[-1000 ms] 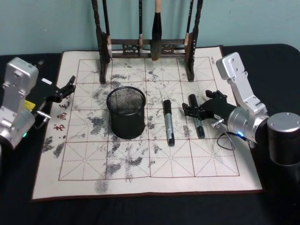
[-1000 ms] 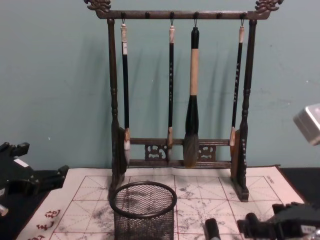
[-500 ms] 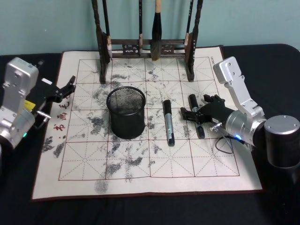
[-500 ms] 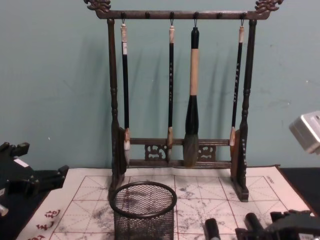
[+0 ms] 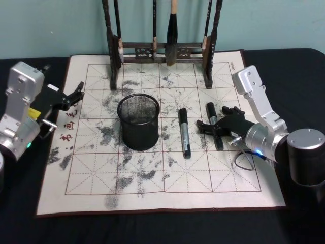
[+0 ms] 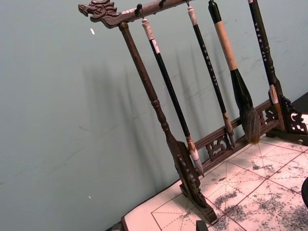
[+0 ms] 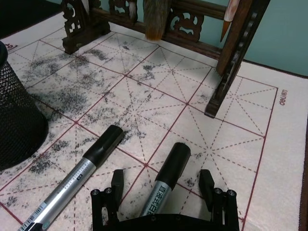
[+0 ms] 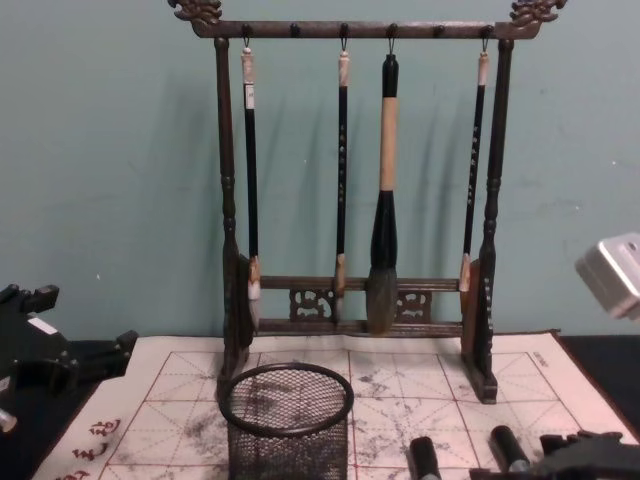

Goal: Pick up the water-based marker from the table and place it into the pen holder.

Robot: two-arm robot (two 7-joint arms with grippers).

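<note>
right gripper (image 7: 161, 178) | fingers spread wide, straddling right-hand marker (image 7: 163, 186) lying flat on mat (image 5: 91, 168), not yet clamped | left gripper (image 5: 76, 94) parked at mat's left edge, fingers apart | risk: off-centre closure rolls marker toward second marker (image 5: 184, 133); tilted carry strikes cup (image 5: 138, 122) rim

pen holder (image 8: 290, 455) base cropped, right marker (image 5: 210, 110) partly hidden

- mat (image 7: 288, 144), right margin: small red logo (image 7: 282, 94), apparently "deli";
- its left margin: red Chinese characters (image 5: 65, 123), too small to read;
- marker (image 7: 162, 190) barrel: print illegible
</note>
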